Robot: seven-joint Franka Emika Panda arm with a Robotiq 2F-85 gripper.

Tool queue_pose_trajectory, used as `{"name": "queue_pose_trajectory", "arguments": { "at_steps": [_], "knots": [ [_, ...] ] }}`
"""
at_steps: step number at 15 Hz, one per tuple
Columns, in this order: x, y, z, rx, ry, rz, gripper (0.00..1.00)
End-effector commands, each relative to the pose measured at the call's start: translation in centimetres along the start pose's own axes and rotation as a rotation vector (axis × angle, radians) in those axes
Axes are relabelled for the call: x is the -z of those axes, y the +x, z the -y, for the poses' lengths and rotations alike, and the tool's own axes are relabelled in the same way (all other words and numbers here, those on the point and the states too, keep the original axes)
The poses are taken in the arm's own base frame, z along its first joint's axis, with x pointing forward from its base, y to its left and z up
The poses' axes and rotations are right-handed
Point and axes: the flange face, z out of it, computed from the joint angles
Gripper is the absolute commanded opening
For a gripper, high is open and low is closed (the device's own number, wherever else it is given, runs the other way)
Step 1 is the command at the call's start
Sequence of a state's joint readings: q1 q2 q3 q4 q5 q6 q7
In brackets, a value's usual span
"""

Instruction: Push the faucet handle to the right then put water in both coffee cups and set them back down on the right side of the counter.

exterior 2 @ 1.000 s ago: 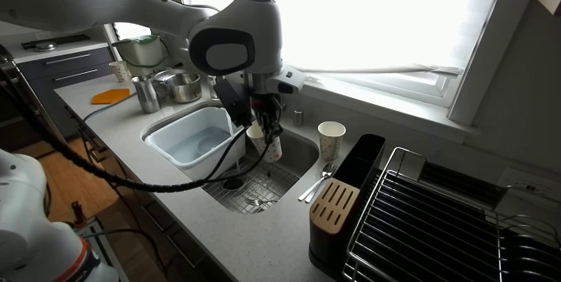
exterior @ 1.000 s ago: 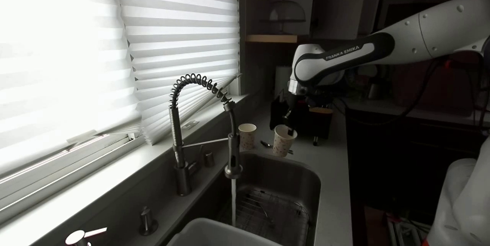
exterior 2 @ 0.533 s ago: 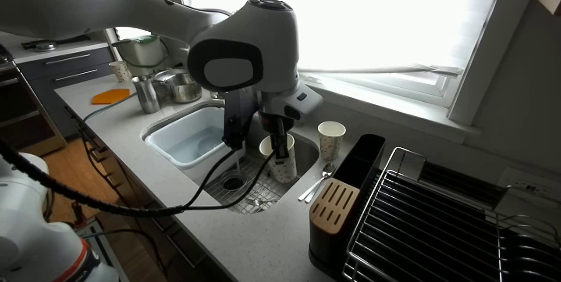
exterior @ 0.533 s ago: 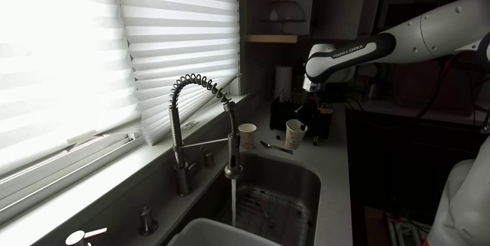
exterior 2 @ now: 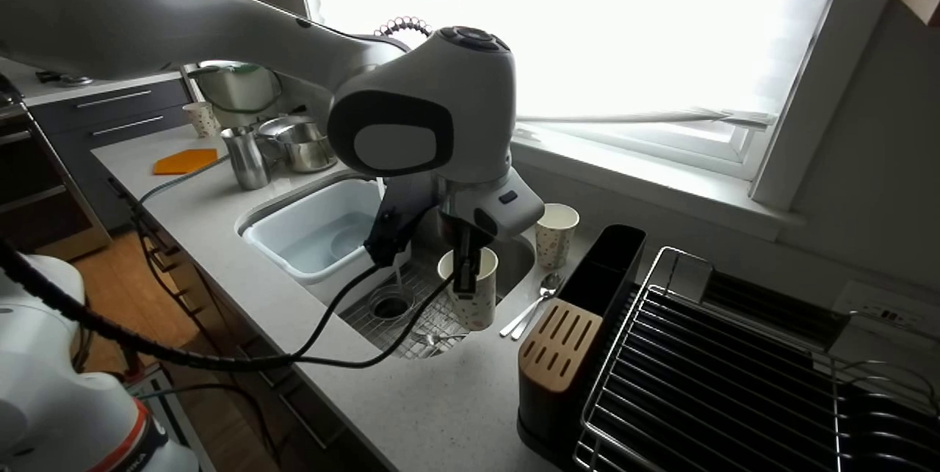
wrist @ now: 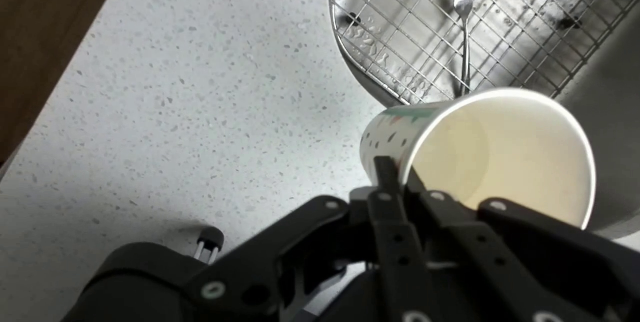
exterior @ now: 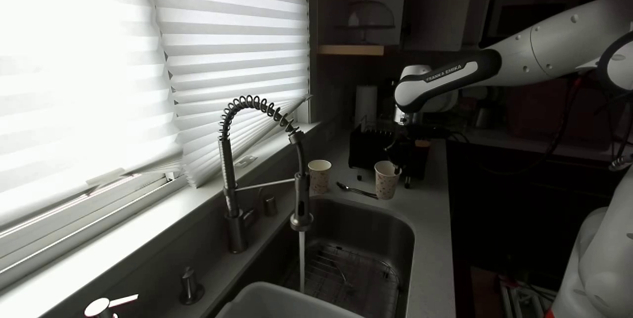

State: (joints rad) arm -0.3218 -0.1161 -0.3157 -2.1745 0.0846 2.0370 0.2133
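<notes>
A black two-fingered claw (wrist: 400, 174) clasps one speckled off-white tapered cup (exterior: 385, 182) by its rim, mouth up (long axis slightly tilted), near the dark steel sink (exterior: 368, 219); a twin cup (exterior 2: 555, 237) stands upright on the pale bench (exterior 2: 433, 398).

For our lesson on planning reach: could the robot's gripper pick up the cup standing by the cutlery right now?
Probably not: the gripper pinches the rim of another cup. Once freed, it likely could: in an exterior view just flat-lying cutlery shows between it and the standing cup.
</notes>
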Motion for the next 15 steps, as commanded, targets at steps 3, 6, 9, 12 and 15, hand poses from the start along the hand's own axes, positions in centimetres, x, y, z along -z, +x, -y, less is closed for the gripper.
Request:
{"name": "queue_pose_trajectory", "arguments": {
  "at_steps": [3,6,9,12,15],
  "knots": [
    [-2.2,0.6,-2.3,-0.052,-0.043,0.109,0.01],
    [-3.0,1.0,-3.3,-0.065,-0.066,0.123,0.01],
    [-3.5,1.4,-4.3,-0.069,-0.084,0.125,0.01],
    [-3.5,1.5,-5.2,-0.08,-0.092,0.128,0.01],
    [-3.4,1.7,-5.8,-0.085,-0.103,0.127,0.3]
  ]
}}
